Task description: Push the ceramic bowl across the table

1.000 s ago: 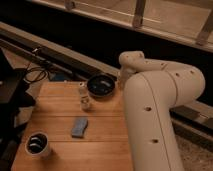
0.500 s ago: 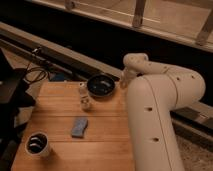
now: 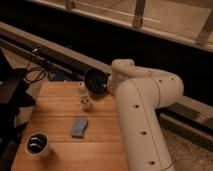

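Note:
The ceramic bowl (image 3: pixel 96 81), round and glossy black, sits at the far edge of the wooden table (image 3: pixel 60 107), near its far right corner. My white arm (image 3: pixel 142 107) reaches in from the right and covers the table's right side. The gripper (image 3: pixel 111 86) is at the arm's far end, right against the bowl's right side, mostly hidden behind the wrist.
A small white bottle-like item (image 3: pixel 86 97) stands just in front of the bowl. A blue sponge (image 3: pixel 79 126) lies mid-table. A white cup with a dark inside (image 3: pixel 37 143) stands at the front left. Black equipment and cables (image 3: pixel 20 82) are off the left edge.
The arm's upper joint has swung left toward the bowl. The bowl has shifted slightly toward the table's far edge.

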`<act>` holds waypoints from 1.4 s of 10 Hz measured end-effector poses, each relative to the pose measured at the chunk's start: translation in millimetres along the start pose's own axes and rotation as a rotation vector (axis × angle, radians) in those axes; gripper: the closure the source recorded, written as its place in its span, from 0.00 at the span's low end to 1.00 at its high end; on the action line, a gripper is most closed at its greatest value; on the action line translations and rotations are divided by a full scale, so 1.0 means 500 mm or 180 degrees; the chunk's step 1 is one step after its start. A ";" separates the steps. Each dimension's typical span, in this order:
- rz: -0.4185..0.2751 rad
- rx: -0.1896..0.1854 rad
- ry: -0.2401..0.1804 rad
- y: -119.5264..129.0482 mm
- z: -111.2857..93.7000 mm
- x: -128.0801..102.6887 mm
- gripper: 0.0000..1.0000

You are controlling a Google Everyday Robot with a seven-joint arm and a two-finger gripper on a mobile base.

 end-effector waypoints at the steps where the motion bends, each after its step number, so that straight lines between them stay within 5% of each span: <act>1: -0.0037 -0.0012 0.0042 0.005 0.009 0.008 0.90; 4: -0.0307 -0.0259 0.0130 0.073 0.004 0.058 0.90; 9: -0.0794 -0.0540 -0.0058 0.167 -0.110 0.110 0.90; 11: -0.0881 -0.0510 -0.0206 0.183 -0.145 0.114 0.90; 14: -0.0757 -0.0319 -0.0434 0.142 -0.199 0.082 0.68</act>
